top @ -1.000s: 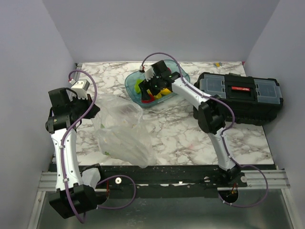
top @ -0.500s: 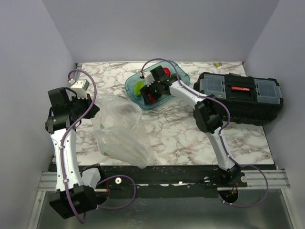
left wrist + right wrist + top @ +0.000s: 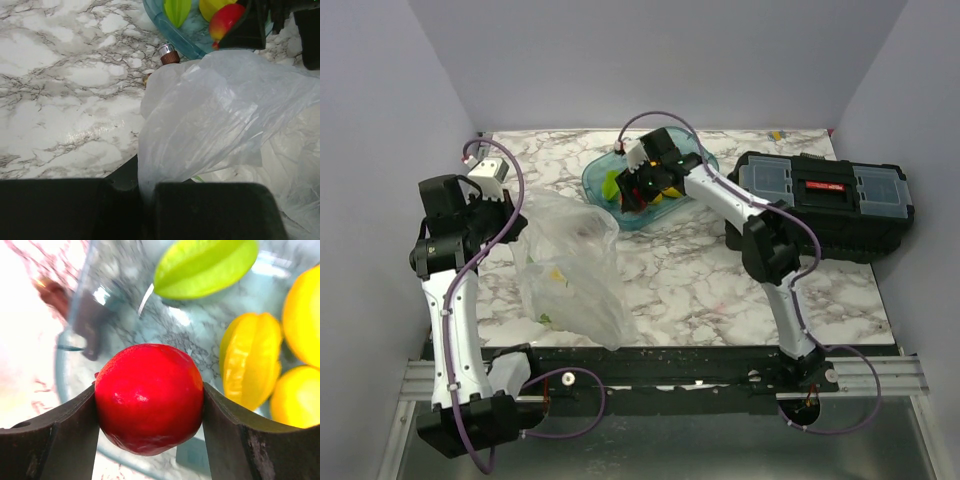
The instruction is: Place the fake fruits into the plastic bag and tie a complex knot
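The right gripper point(image 3: 149, 399) is clamped on a red fruit point(image 3: 149, 396). Its two dark fingers point(image 3: 70, 432) press the fruit's left and right sides, and the jaws stand only as far apart as the fruit is wide. In the top view this gripper sits over the teal tub point(image 3: 595, 180), toward the tub's left half. Whether the red fruit is touching the tub floor cannot be told.

The other fruits lie in the tub beyond the held one. A green fruit point(image 3: 205, 265) is at the far side, a yellow ribbed fruit point(image 3: 250, 365) is just to the right of the red one, and two lemons point(image 3: 306, 315) are at the right edge of the wrist view.

The plastic bag point(image 3: 570, 270) lies crumpled on the marble table point(image 3: 700, 280), in front of and to the left of the tub, its upper edge close to the tub's rim. The left gripper point(image 3: 515, 228) holds the bag's left upper edge. In the left wrist view the clear film runs down into the narrow gap between its fingers, which are closed on it. The red fruit and the bag are near each other but apart.

A black toolbox point(image 3: 825, 200) sits at the right side of the table, well away from the bag.
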Robot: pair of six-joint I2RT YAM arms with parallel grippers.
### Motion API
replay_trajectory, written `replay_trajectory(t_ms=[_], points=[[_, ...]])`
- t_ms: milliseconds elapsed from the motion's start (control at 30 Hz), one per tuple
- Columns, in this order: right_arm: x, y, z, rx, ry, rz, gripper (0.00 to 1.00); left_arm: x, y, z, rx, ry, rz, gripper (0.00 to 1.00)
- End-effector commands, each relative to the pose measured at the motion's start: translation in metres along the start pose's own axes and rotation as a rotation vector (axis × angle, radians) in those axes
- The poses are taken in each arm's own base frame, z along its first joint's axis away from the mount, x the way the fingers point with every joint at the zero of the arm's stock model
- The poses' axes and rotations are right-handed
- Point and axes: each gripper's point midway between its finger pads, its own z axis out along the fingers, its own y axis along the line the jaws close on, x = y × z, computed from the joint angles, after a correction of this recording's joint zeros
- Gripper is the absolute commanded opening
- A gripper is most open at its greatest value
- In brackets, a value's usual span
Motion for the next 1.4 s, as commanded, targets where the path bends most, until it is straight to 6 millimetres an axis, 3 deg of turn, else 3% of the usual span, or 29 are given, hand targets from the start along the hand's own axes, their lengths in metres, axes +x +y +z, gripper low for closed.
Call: replay_trajectory(t_ms=[0, 233, 367, 467, 600, 667, 800, 967, 1000, 1300, 1367], points=[[-0.089, 0.029, -0.084, -0.045, -0.256, -0.071, 0.31, 0.002, -0.002, -0.004, -0.041, 0.055, -0.004, 0.00], [-0.141, 0.061, -0.173, -0.138, -0.445, -0.132, 0.30, 0.003, -0.012, 0.001, -0.046, 0.136, -0.013, 0.00], [-0.164, 0.111, -0.233, -0.334, -0.582, -0.178, 0.31, -0.003, -0.027, 0.006, 0.014, 0.168, -0.042, 0.00], [-0.171, 0.147, -0.249, -0.450, -0.631, -0.216, 0.30, -0.010, -0.035, 0.011, 0.038, 0.178, -0.073, 0.00], [-0.167, 0.208, -0.237, -0.558, -0.605, -0.314, 0.30, -0.015, -0.032, 0.020, 0.028, 0.205, -0.103, 0.00], [-0.150, 0.233, -0.231, -0.637, -0.563, -0.359, 0.29, -0.019, -0.031, 0.021, 0.026, 0.212, -0.109, 0.00], [-0.096, 0.260, -0.214, -0.675, -0.470, -0.499, 0.28, -0.024, -0.031, 0.023, 0.031, 0.213, -0.105, 0.00], [-0.014, 0.260, -0.167, -0.599, -0.288, -0.695, 0.28, -0.024, -0.031, 0.029, 0.049, 0.224, -0.120, 0.00], [0.033, 0.244, -0.127, -0.495, -0.174, -0.817, 0.29, -0.020, -0.028, 0.033, 0.052, 0.234, -0.132, 0.00], [0.102, 0.233, -0.053, -0.346, -0.001, -0.912, 0.35, 0.008, -0.015, 0.055, 0.083, 0.278, -0.145, 0.00], [0.112, 0.228, -0.040, -0.320, 0.032, -0.903, 0.41, 0.014, -0.013, 0.059, 0.087, 0.288, -0.143, 0.00]])
